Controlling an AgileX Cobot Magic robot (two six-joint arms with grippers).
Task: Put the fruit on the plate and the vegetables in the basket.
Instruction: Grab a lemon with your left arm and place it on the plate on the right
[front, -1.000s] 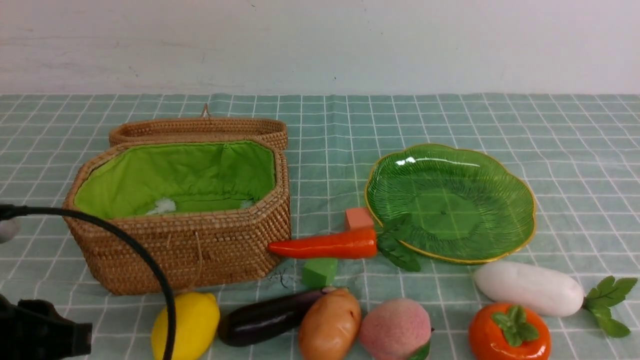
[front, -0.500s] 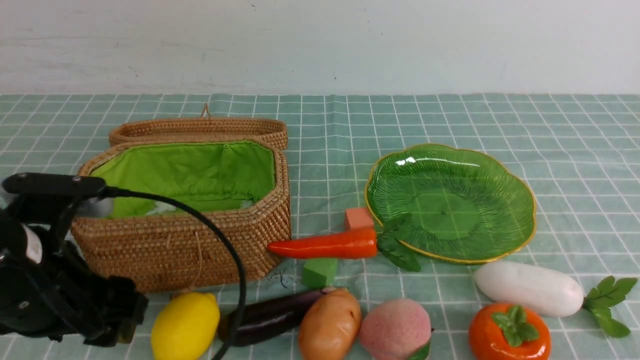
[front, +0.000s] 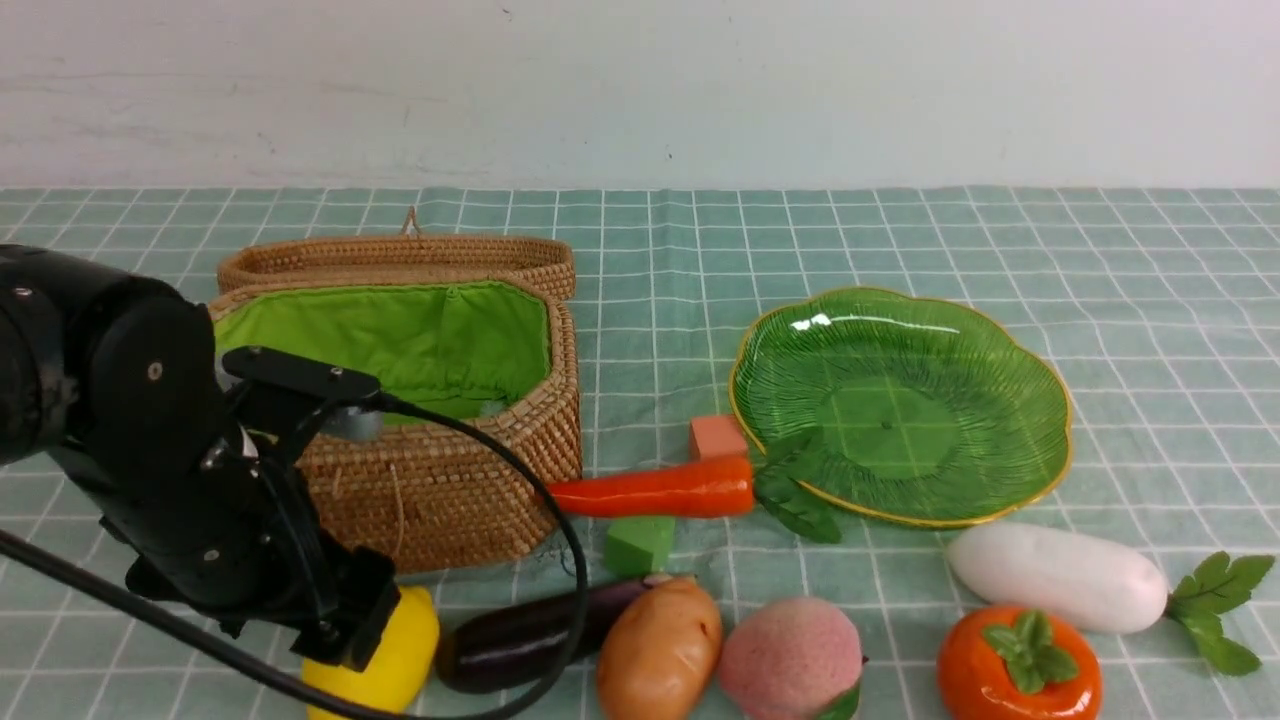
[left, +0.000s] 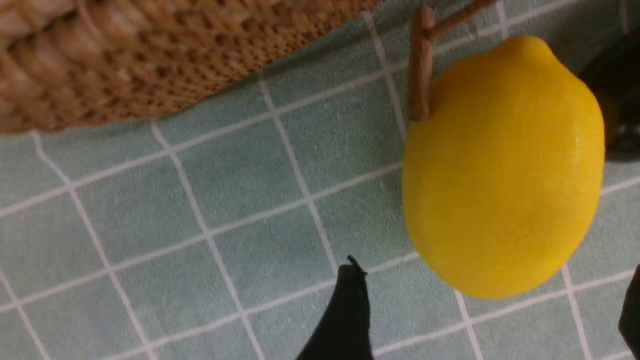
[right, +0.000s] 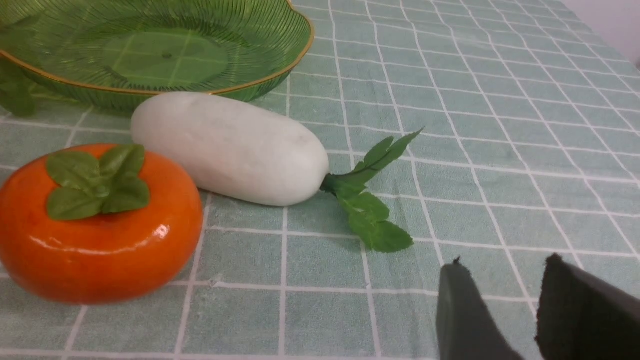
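Lemon (front: 405, 645) is seen lying on the table (front: 1150, 280), just in front of the basket (front: 450, 490) and beside the eggplant (front: 520, 635), well apart from the plate (front: 900, 400). The 2 left fingers (left: 345, 320) are spread wide, nothing gripped, the lemon just ahead of their gap. The 2 right fingers (right: 465, 315) are slightly parted and empty, near the radish (right: 230, 147).

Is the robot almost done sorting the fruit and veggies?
No, just starting. The plate is bare; the carrot, eggplant, potato and radish lie outside the basket. The left gripper hangs by the lemon, jaws open, gripping nothing. The peach and persimmon wait too.
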